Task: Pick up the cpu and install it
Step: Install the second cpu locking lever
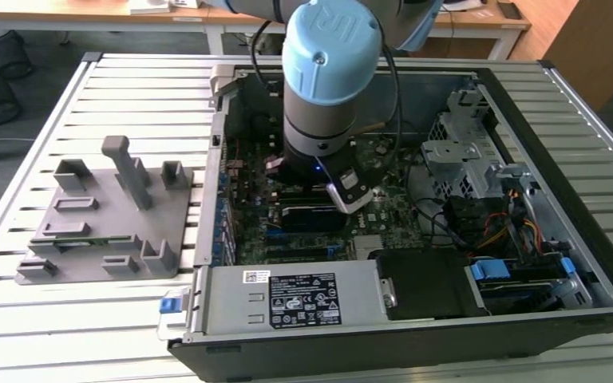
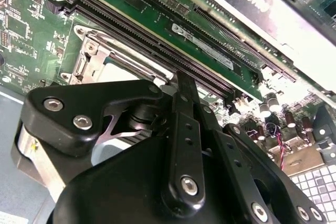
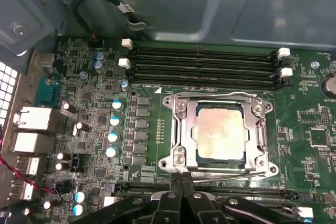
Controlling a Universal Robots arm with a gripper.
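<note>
The cpu (image 3: 219,132) was seen lying flat inside the metal-framed socket (image 3: 178,129) on the green motherboard (image 3: 147,145). The pincer (image 3: 181,190) was held just beside the socket, fingers brought together, holding nothing.

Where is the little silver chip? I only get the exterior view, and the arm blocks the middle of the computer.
Observer: In the first wrist view the chip lies flat inside its square metal socket on the green board.
Operator: And where's the gripper?
Observer: The gripper is at the socket's edge, off the chip.
Operator: Anything beside the socket?
Observer: Four long black slots with white clips run along its far side.
</note>
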